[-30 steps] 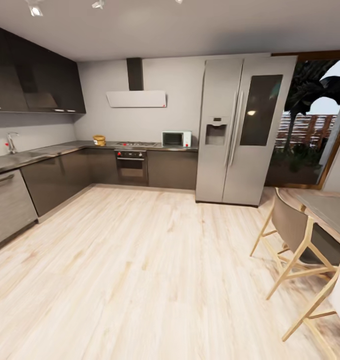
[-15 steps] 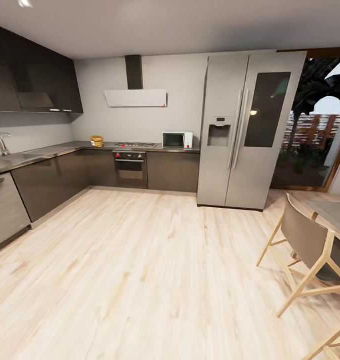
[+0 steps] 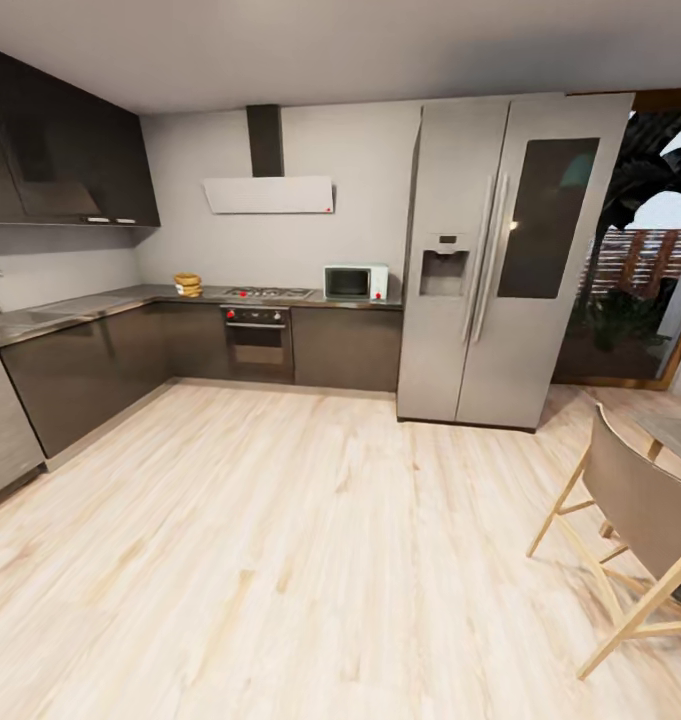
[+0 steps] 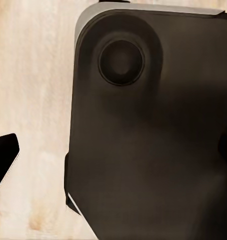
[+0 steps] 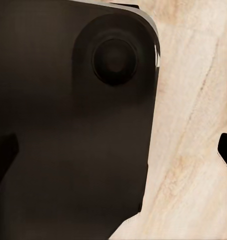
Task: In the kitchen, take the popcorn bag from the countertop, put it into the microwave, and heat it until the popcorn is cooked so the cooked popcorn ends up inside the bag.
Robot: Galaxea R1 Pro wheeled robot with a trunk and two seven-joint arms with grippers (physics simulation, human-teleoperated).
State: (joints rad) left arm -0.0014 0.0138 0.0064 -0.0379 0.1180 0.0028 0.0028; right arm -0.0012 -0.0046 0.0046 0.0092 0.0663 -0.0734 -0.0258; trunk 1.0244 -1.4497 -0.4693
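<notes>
Across the wood floor: microwave, door shut, on the far countertop. Bag too small to pick out. Finger spread: cannot tell. Every step remains, seemingly.

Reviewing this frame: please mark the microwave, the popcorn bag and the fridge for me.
microwave [image 3: 355, 282], head view, on its dark glass door.
popcorn bag [image 3: 188, 285], head view, on the tan sack's side, at the counter's corner.
fridge [image 3: 515, 260], head view, on the right-hand door beside the handles.
</notes>
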